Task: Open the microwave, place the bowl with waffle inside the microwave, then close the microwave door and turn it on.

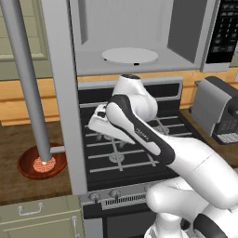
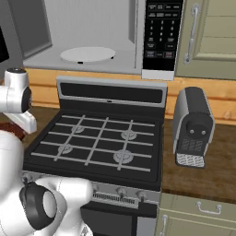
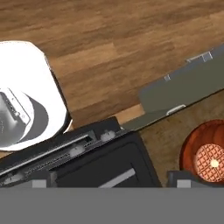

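Note:
The microwave hangs open above the stove, its white turntable bare. The microwave door stands swung out to the left, and its long grey handle crosses in front of the bowl. The reddish-brown bowl holds the waffle on the wooden counter left of the stove. In the hand view the bowl and waffle lie at the lower right. My gripper is open and empty, hovering over the stove's left edge, to the right of the bowl.
The black gas stove lies under my arm. A grey coffee machine stands on the counter to its right. The keypad panel is beside a beige cabinet door. Drawer fronts run below the left counter.

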Motion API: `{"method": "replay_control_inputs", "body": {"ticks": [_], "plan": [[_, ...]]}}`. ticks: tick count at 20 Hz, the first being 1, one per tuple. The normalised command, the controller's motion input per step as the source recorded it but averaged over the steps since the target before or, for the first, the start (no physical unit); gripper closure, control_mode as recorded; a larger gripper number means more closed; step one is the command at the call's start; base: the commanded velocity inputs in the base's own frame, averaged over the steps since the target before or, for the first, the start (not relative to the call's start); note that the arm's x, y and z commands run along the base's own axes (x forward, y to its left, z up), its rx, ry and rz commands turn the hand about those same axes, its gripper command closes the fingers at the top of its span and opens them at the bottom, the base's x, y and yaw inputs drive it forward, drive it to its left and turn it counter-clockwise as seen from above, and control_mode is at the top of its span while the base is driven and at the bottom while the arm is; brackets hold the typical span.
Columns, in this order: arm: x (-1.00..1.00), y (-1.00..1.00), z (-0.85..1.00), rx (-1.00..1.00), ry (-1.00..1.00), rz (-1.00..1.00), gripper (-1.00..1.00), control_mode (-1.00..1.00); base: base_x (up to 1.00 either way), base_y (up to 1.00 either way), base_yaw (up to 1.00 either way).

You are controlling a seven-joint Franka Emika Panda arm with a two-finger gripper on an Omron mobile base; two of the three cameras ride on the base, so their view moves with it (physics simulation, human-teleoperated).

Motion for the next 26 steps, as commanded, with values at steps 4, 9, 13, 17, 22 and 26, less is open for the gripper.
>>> {"method": "replay_control_inputs", "body": {"ticks": [4, 9, 13, 17, 22, 26], "plan": [[0.36, 0.32, -0.40, 0.14, 0.00, 0.29, -1.00, -1.00, 0.00, 0.00, 0.00], [0.28, 0.12, -0.23, 0.27, -0.02, 0.27, -1.00, -1.00, 0.00, 0.00, 0.00], [0.25, 0.27, -0.10, 0.14, -0.01, 0.19, -1.00, -1.00, 0.00, 0.00, 0.00], [0.16, 0.57, -0.27, 0.00, -0.05, 0.11, -1.00, -1.00, 0.00, 0.00, 0.00], [0.11, 0.54, -0.32, 0.00, -0.09, 0.11, -1.00, -1.00, 0.00, 0.00, 0.00], [0.03, 0.35, -0.27, 0.01, -0.13, 0.10, -1.00, -1.00, 0.00, 0.00, 0.00]]}}
